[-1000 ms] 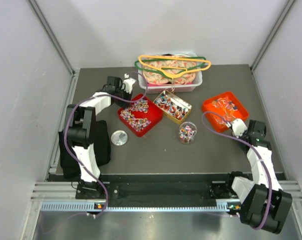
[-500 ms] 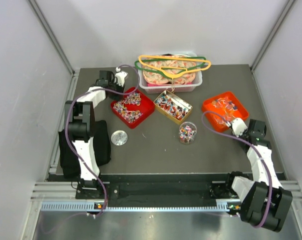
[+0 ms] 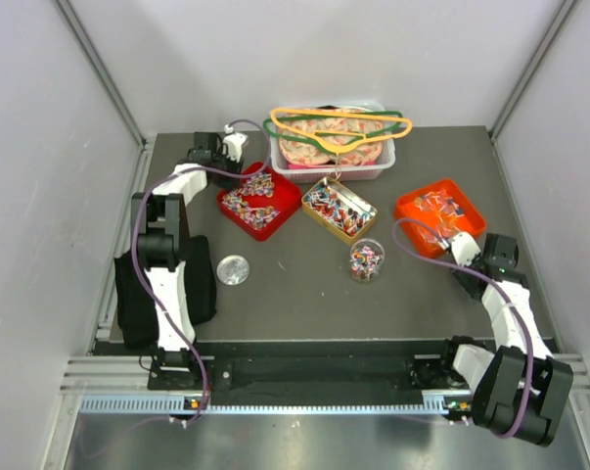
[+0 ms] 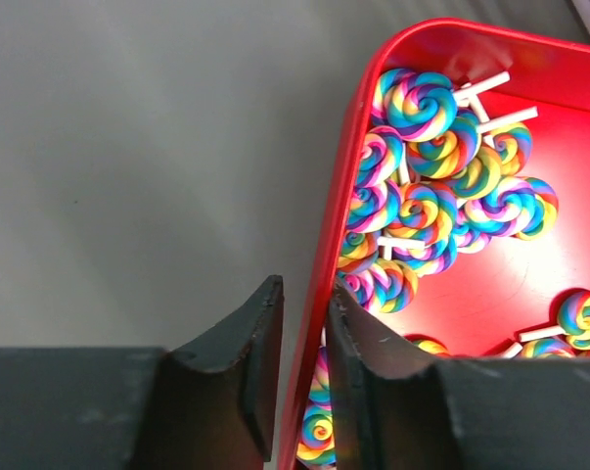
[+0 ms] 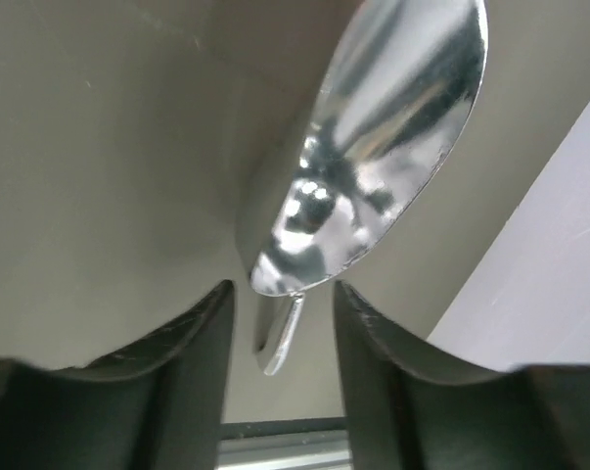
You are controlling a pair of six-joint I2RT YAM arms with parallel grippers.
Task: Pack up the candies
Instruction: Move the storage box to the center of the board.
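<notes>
Trays: two, a red tray (image 3: pixel 286 202) left of centre and an orange tray (image 3: pixel 412 210) at the right. Between them is one gold tin (image 3: pixel 306 203). At upper centre is one white bin (image 3: pixel 334 170), and below the tin one small clear cup (image 3: pixel 367 260). There is one round silver lid (image 3: pixel 233 269) at lower left.

Hangers on the bin: two can be told apart, a yellow hanger (image 3: pixel 373 119) and a green hanger (image 3: pixel 271 128).

One metal scoop (image 5: pixel 392 137) (clear only in the right wrist view).

Arms: two, the left arm (image 3: pixel 162 250) and the right arm (image 3: pixel 508 304).

The candies (image 3: pixel 253 196) lie in four heaps, one in each tray, tin and cup. The single pieces are too many to count.
</notes>
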